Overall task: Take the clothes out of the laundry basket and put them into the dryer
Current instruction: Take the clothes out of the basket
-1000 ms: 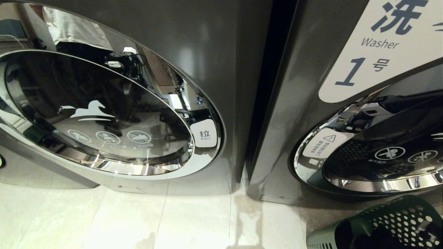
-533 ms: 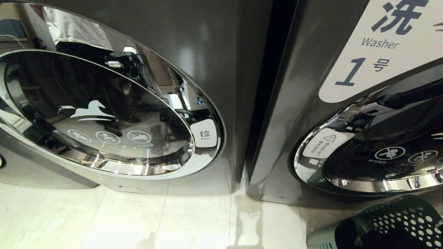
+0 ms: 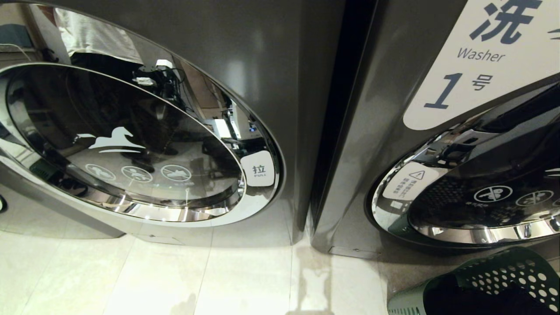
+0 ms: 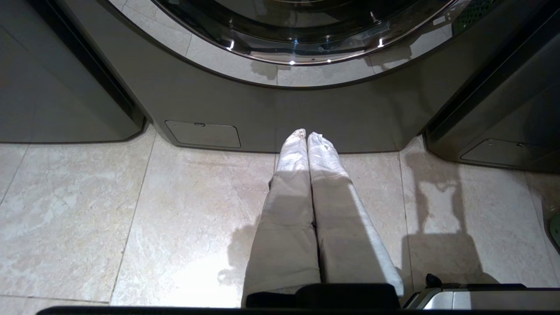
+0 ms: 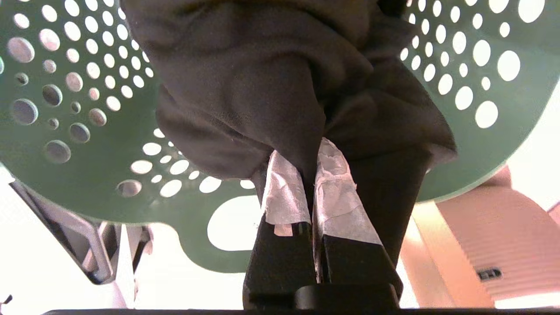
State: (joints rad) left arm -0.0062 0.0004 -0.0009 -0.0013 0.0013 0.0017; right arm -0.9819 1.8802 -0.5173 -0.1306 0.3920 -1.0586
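While the right gripper (image 5: 313, 151) sits inside the green laundry basket (image 5: 78, 144), its two tape-wrapped fingers (image 5: 284, 192) are pinched tight on a fold of dark, soft, matte garment (image 5: 245, 87); the cloth bunches in heavy creases above the fingertips and drapes against the basket's perforated plastic wall, which curves round it and is pierced with round holes of several sizes and one larger rounded slot; in the head view the basket (image 3: 503, 273) shows at the lower right corner on the floor, just in front of the right-hand machine, with dark clothes filling its mouth; that machine carries a white label reading "Washer" (image 3: 481, 54) and a round, chrome-ringed door (image 3: 472, 205) with dark glass; the machine to the left has a larger circular glass door (image 3: 127, 140), glossy and mirror-like, with a small white pull tab (image 3: 258, 168) at its rim; the floor is pale, polished stone tile (image 3: 175, 271); the left gripper (image 4: 307, 136) hangs low over those tiles before the left machine's grey base, its white-wrapped fingers pressed together, holding nothing.
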